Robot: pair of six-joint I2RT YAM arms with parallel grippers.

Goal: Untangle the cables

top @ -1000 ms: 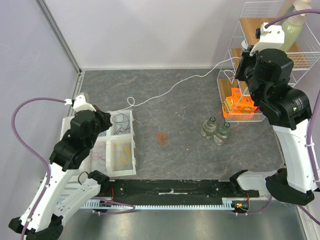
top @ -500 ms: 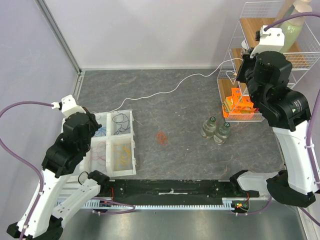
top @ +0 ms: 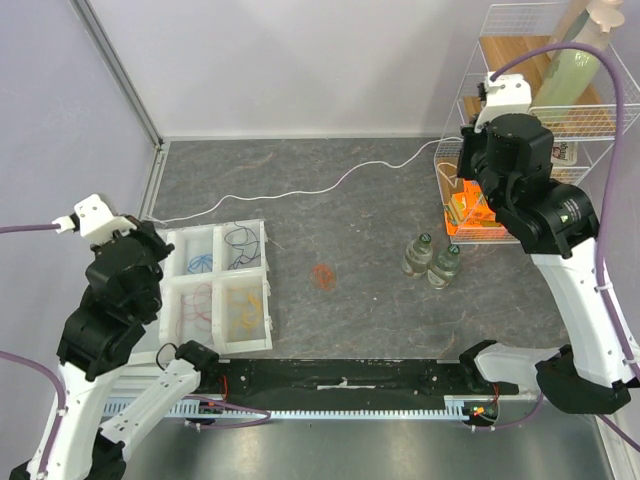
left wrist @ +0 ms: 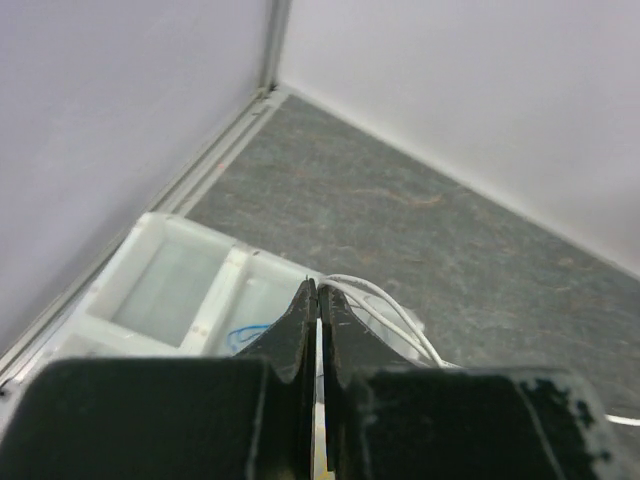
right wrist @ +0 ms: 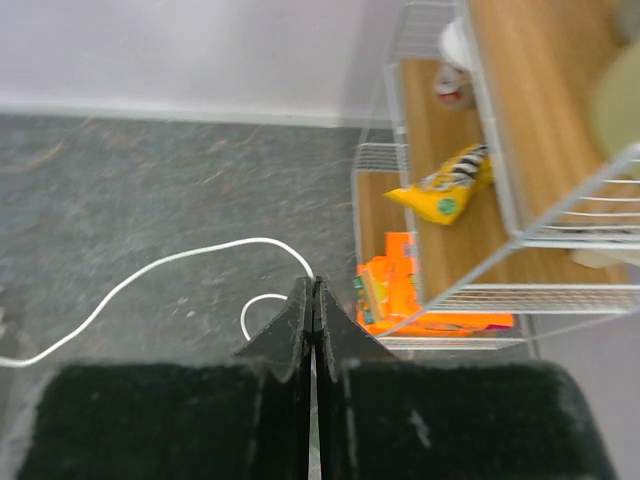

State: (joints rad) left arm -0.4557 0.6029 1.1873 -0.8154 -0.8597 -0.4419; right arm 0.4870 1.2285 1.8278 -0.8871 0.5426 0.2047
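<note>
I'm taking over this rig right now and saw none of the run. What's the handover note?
Left gripper: shut on the white cable, by the tray.
Right gripper: shut on the same cable, near the wire shelf.
The cable runs across the table between them, with no knot visible.
Done: blue wire, dark wire, red wire, yellow wire, each in its own tray compartment.
Left: probably set the white cable down and sort the orange loop lying loose on the table.

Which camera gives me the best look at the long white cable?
Top external: the long white cable shows nearly whole, running from beside the white tray to the wire rack. Left wrist shows only a short bit at the left pincer; right wrist shows a curved stretch reaching the right pincer.
</note>
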